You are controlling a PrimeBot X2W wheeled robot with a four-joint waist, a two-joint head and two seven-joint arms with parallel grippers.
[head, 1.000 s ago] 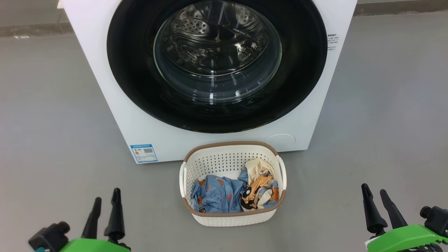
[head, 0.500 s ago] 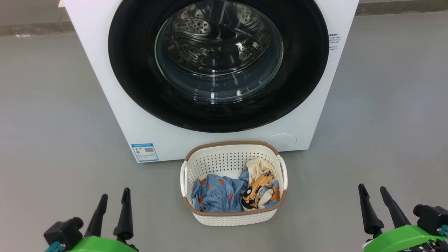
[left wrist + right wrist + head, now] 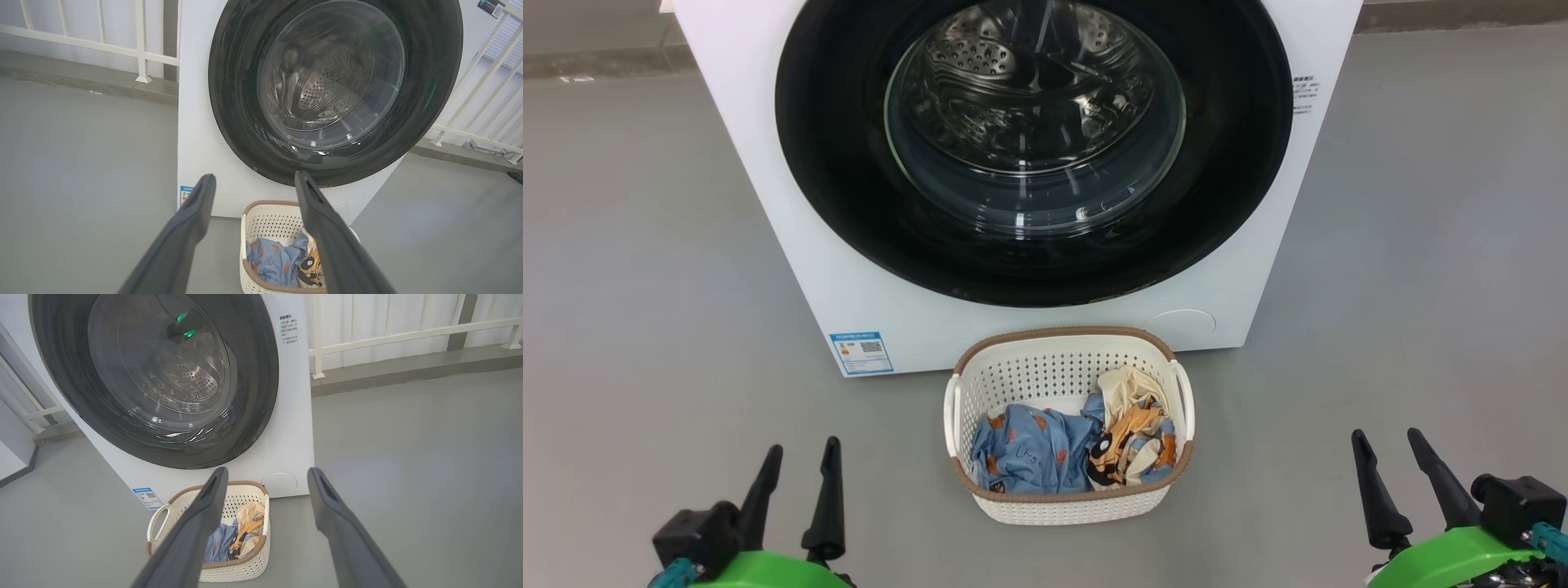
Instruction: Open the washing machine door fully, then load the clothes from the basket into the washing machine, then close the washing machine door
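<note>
Floor (image 3: 645,245) (smooth grey) runs to white railings (image 3: 141,41); left gripper (image 3: 804,447) and right gripper (image 3: 1385,434) gape, both empty

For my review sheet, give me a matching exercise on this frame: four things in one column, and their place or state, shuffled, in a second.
Column one
1. washing machine door
2. clothes
3. basket
4. left gripper

Column two
A. on the floor, in front of the washing machine
B. open, holding nothing
C. shut
D. heaped in the basket

Pairs: 1-C, 2-D, 3-A, 4-B
</note>
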